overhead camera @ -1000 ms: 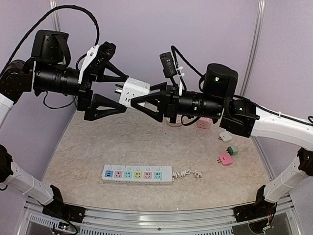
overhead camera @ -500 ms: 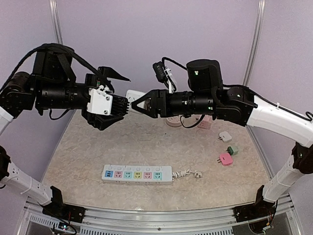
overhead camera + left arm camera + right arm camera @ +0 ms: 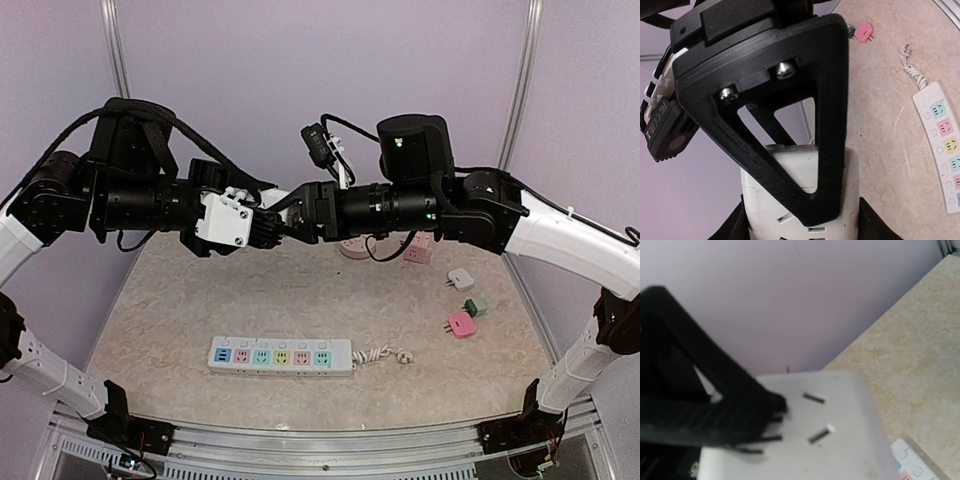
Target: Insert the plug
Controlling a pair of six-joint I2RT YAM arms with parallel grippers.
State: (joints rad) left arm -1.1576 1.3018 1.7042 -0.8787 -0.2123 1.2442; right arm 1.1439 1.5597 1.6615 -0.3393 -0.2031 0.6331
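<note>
A white cube adapter (image 3: 805, 167) with slot openings is held in the air between both arms. In the left wrist view my left gripper (image 3: 802, 227) has a dark finger against each side of it. A black triangular finger (image 3: 832, 100) of my right gripper lies flat over its face. In the top view the left gripper (image 3: 268, 224) and right gripper (image 3: 287, 212) meet tip to tip, and the adapter is mostly hidden. The right wrist view is blurred and shows the adapter (image 3: 840, 450) up close. The white power strip (image 3: 280, 356) with coloured sockets lies on the table below.
Loose plugs lie at the right: a pink one (image 3: 460, 324), a green one (image 3: 476, 306) and a white one (image 3: 460, 279). A pink adapter (image 3: 417, 252) sits behind the right arm. The strip's coiled cord (image 3: 385, 354) lies at its right end.
My left gripper has turned over and gone from wide open around the adapter to shut on its sides. Both wrists have drawn closer together, and the meeting point sits slightly lower.
</note>
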